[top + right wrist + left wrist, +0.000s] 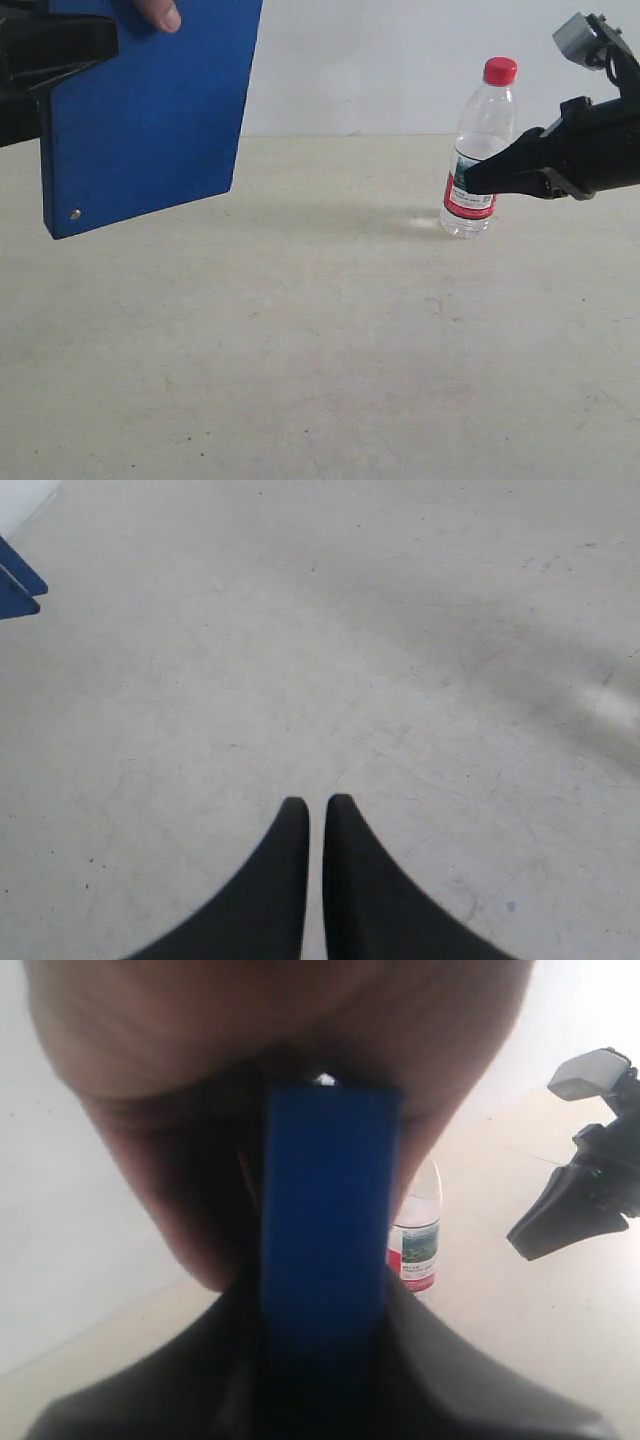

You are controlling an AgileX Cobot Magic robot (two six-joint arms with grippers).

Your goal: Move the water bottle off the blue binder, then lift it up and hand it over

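Note:
The water bottle (pixel 486 120) stands upright on the table, red cap up; the left wrist view also shows the bottle (pixel 418 1250) partly behind the binder. The blue binder (pixel 150 110) hangs in the air at the upper left, tilted, one silver rivet near its lower corner. My left gripper (pixel 95 45) is shut on its edge, and the binder (pixel 325 1210) fills the space between the jaws of the left gripper (pixel 325 1360). My right gripper (pixel 472 180) overlaps the bottle's label in the exterior view. In its own view the right gripper (pixel 315 805) is shut with only table beneath.
A person's hand (pixel 160 12) grips the binder's top edge, and that hand (pixel 200 1060) fills much of the left wrist view. A corner of the binder (pixel 15 585) shows at the edge of the right wrist view. The pale table (pixel 320 350) spreads below.

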